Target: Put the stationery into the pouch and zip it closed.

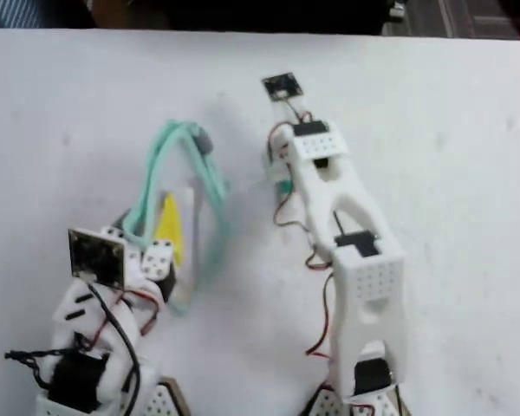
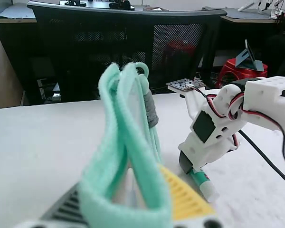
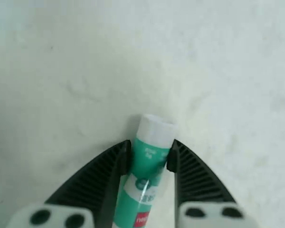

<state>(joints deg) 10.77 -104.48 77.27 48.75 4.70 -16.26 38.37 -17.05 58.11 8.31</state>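
A clear pouch (image 1: 189,186) with a mint-green fabric rim lies left of centre on the white table (image 1: 433,130). My left gripper (image 1: 167,227) is shut on its near end. In the left wrist view the rim (image 2: 126,137) stands up between a dark finger (image 2: 61,209) and a yellow one (image 2: 183,197). A green glue stick (image 3: 154,142) with a white cap lies on the table to the right of the pouch. My right gripper (image 3: 149,152) is shut on its body. From the left wrist view that gripper (image 2: 192,166) points down with the glue stick (image 2: 203,184) under it.
A small circuit board (image 1: 282,86) is mounted at the far end of the right arm. Red and black cables (image 1: 316,260) hang along that arm. A black mesh chair (image 2: 133,42) stands past the table's far edge. Bare tabletop stretches to the right and the far left.
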